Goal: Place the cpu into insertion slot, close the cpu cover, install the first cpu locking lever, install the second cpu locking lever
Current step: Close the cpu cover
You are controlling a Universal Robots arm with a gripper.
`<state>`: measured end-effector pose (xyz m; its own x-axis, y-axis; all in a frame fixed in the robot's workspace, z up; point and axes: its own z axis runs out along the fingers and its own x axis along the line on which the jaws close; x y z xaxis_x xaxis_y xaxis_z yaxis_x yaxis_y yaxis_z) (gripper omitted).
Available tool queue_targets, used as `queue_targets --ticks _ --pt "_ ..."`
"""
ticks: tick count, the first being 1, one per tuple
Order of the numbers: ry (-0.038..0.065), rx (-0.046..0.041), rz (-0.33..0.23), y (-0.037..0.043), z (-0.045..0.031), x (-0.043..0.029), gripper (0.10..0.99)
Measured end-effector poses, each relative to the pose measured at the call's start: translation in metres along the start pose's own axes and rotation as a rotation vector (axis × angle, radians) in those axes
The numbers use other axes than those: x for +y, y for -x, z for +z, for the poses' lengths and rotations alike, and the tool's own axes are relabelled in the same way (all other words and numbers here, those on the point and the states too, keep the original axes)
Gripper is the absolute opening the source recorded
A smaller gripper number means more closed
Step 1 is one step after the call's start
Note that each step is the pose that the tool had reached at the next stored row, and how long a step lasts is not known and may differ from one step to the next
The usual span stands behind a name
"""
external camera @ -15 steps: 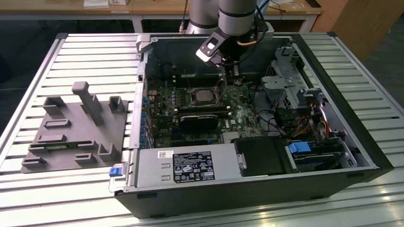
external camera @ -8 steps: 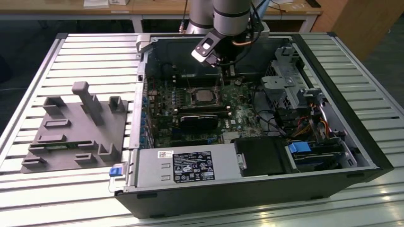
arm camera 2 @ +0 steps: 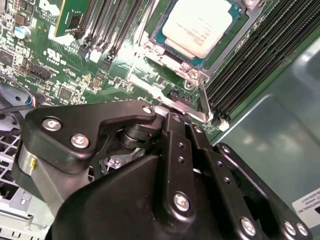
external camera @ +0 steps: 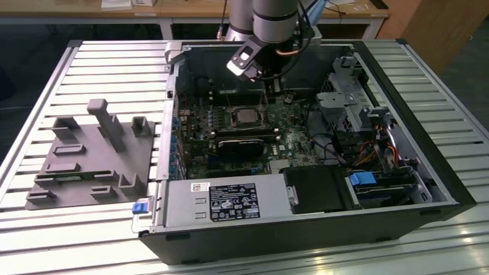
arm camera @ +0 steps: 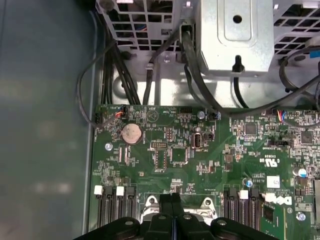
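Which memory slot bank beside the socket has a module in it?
The one holding the green module, on the far side of the cpu from the case wall; the wall-side bank looks empty.

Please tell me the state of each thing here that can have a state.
cpu: seated in the insertion slot, silver top up.
cpu cover: down, flat around the cpu.
gripper: shut, tips beside the slot at a locking lever.
locking lever: latched or not, cannot tell.
computer case: side open, lying flat.
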<state>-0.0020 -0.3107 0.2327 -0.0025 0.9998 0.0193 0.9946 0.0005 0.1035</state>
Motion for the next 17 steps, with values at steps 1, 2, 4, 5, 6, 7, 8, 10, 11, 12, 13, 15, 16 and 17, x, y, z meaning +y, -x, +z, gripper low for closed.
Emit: queue_targets --ticks 1,2,4,5,6,7,8,10,11,12,13,15,16,17 --pt "0.0 0.0001 0.0 0.0 0.0 -0.0007 0.106" --pt "0.0 0.0001 0.0 0.0 -0.0001 -0.0015 0.106" --pt "0.0 0.0001 0.0 0.0 -0.0003 -0.0031 0.106" --pt "0.0 0.0001 0.0 0.0 -0.0004 -0.0037 0.106" --pt "0.0 0.0002 0.0 0.0 -0.0004 -0.0044 0.106" --pt "0.001 0.0002 0.0 0.0 -0.0005 -0.0051 0.106" --pt "0.001 0.0002 0.0 0.0 -0.0005 -0.0054 0.106" --pt "0.001 0.0002 0.0 0.0 -0.0005 -0.0053 0.106" --pt "0.001 0.0002 0.0 0.0 -0.0005 -0.0053 0.106" --pt "0.001 0.0002 0.0 0.0 -0.0005 -0.0054 0.106" --pt "0.001 0.0002 0.0 0.0 -0.0005 -0.0054 0.106" --pt "-0.011 0.0001 0.0 0.0 -0.0004 -0.0053 0.106" --pt "-0.024 -0.0005 0.0 0.0 -0.0002 -0.0051 0.106" --pt "-0.039 -0.0019 0.001 0.0 -0.0001 -0.0049 0.106"
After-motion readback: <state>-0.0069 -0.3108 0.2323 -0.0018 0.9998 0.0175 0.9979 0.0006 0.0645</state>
